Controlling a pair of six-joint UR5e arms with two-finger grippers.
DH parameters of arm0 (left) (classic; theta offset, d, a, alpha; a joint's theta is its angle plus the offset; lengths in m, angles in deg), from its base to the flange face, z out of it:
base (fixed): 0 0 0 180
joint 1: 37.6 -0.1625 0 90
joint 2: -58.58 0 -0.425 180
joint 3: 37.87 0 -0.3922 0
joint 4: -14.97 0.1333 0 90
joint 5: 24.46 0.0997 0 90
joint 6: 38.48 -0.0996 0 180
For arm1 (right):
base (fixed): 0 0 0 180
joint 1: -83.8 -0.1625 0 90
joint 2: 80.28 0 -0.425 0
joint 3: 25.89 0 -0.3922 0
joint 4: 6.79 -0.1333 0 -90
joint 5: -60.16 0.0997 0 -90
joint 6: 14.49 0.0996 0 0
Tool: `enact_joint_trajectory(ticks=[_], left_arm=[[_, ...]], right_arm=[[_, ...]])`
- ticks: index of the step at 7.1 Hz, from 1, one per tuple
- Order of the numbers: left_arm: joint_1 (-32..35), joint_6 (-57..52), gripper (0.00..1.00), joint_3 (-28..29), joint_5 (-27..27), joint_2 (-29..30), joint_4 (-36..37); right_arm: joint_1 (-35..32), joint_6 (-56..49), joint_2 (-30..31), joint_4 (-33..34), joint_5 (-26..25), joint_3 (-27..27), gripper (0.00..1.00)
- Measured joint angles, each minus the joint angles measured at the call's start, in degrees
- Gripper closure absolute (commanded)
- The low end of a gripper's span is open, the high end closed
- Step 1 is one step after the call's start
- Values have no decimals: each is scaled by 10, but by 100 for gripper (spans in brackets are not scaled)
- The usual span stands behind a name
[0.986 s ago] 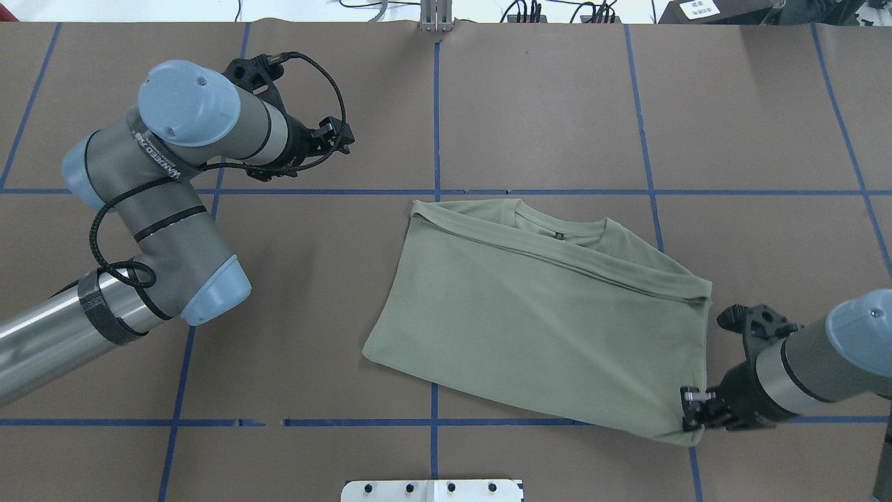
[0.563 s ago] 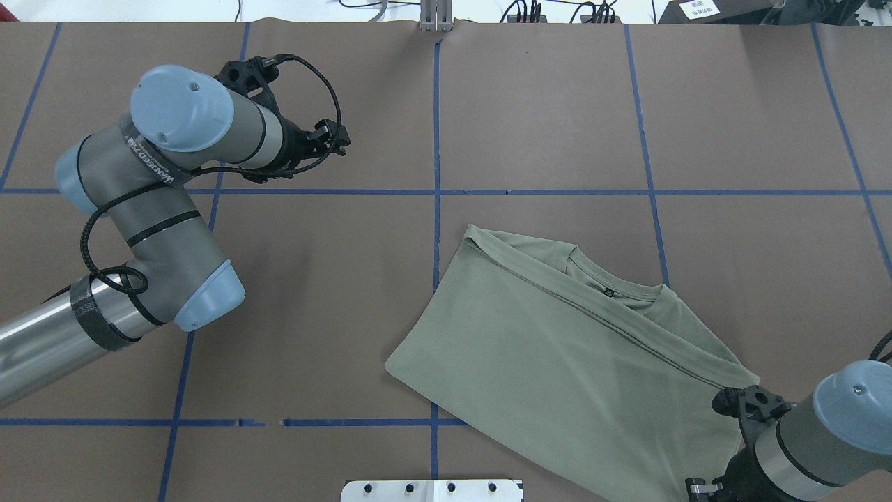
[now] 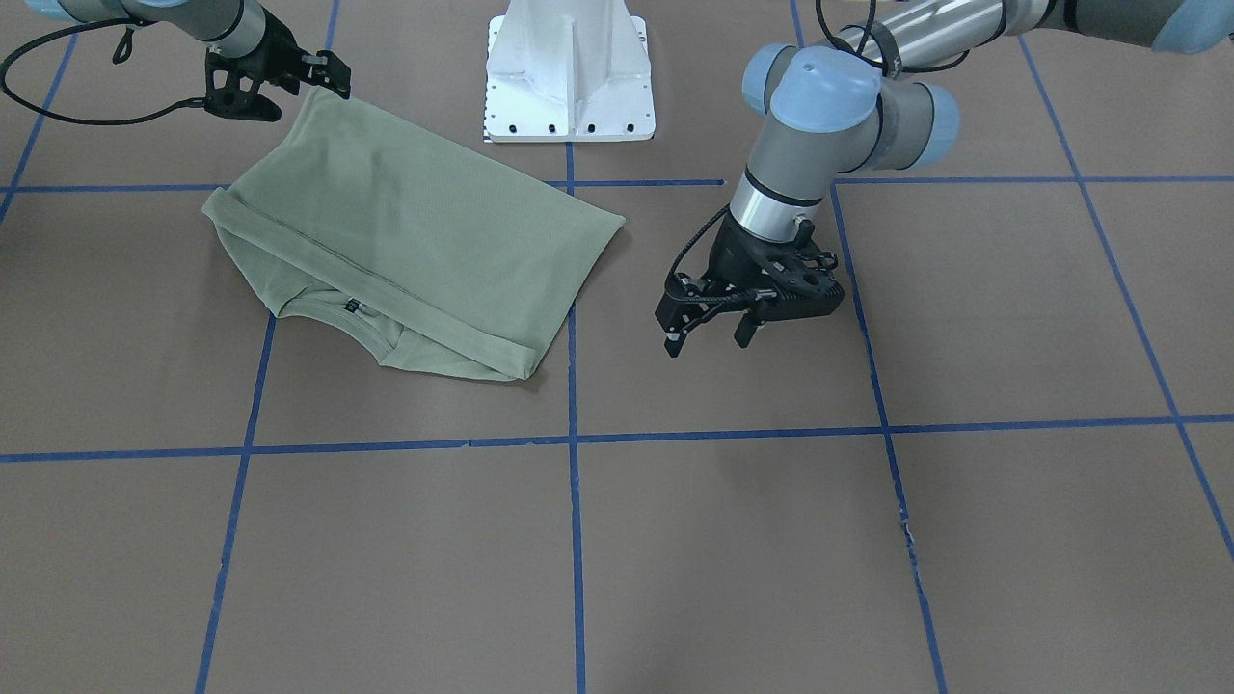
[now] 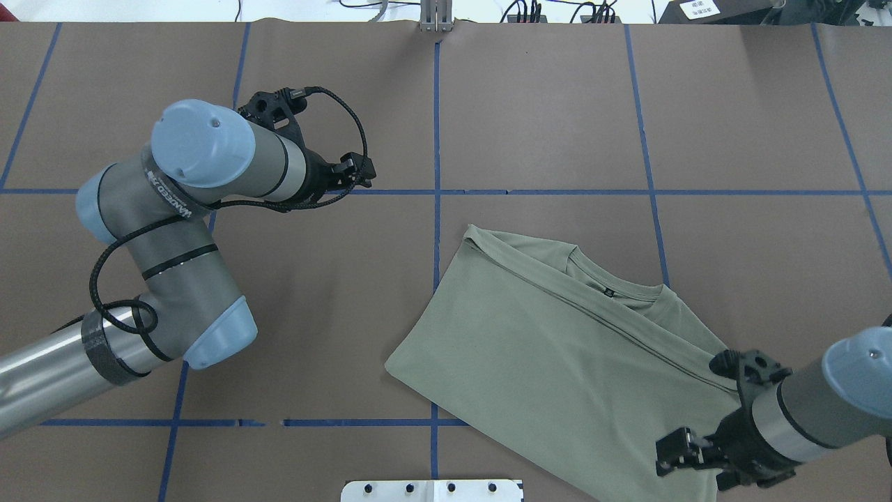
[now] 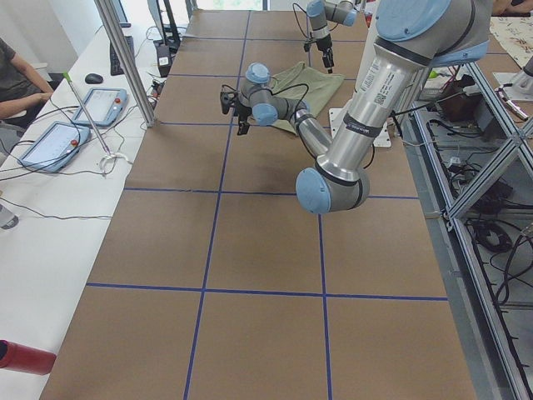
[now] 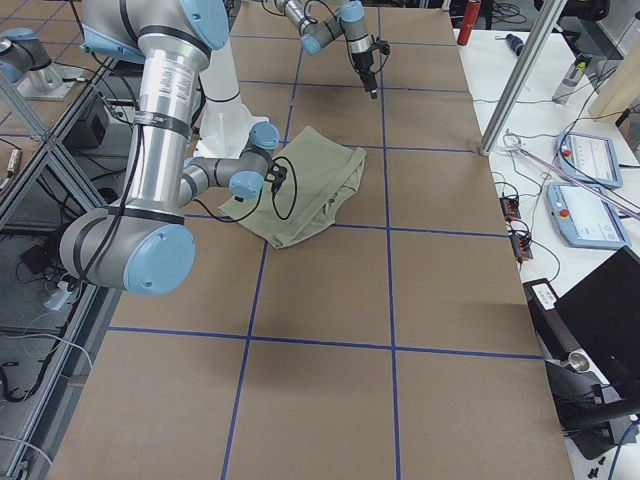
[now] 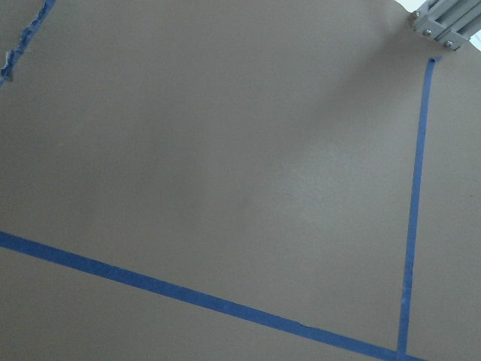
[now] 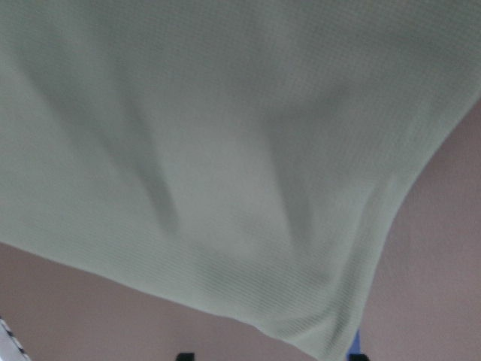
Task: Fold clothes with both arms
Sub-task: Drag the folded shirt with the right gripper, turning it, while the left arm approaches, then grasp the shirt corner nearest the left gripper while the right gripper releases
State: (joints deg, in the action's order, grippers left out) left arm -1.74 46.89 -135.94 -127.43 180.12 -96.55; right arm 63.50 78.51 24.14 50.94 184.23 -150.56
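The shirt (image 4: 557, 362) lies folded flat on the brown table (image 4: 557, 104), in the right half of the overhead view and on the near side, close to the white base (image 4: 432, 490). It sits at a slant to the blue tape lines (image 4: 437, 139). Its near left corner reaches just past the centre line, and its near edge crosses the near cross line and runs out of the picture. The round neck points to the far side, with the small dark label (image 4: 609, 292) showing inside it. A folded band runs along the whole far edge.

The right gripper (image 4: 667, 457) is over the shirt's near right corner, its fingers pointing left across the cloth. In the front-facing view the right gripper (image 3: 333, 75) sits right at that corner, which lies by the fingertips. The right wrist camera is filled with the green knit (image 8: 225, 150), creased, with 1 corner coming down at the bottom edge beside 2 small dark tips (image 8: 184, 356). The fingers are open and still opening, and they stand free of the cloth.

The left gripper (image 3: 707, 339) hangs above bare table, well apart from the shirt and to its left in the overhead view. Its 2 fingers are spread with nothing between them. Its wrist camera sees only table and tape.
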Motion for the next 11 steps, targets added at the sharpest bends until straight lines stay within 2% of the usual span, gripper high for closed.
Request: enact_joint_trajectory(ticks=[2,4,6,9,11], left_arm=[[-67,65,2,-26,-1,-15,1],[-139,175,2,-32,1,-16,12],[-179,234,6,-25,3,-7,20],[-185,248,8,-16,18,0,21],[-185,248,16,3,29,3,21]], right_arm=[[-115,-5,-48,-1,0,3,0],[-196,-6,-81,-2,0,5,0],[-227,-6,-94,-2,0,6,0],[-236,-5,-97,-2,0,4,0],[-238,-5,-98,-1,1,4,0]])
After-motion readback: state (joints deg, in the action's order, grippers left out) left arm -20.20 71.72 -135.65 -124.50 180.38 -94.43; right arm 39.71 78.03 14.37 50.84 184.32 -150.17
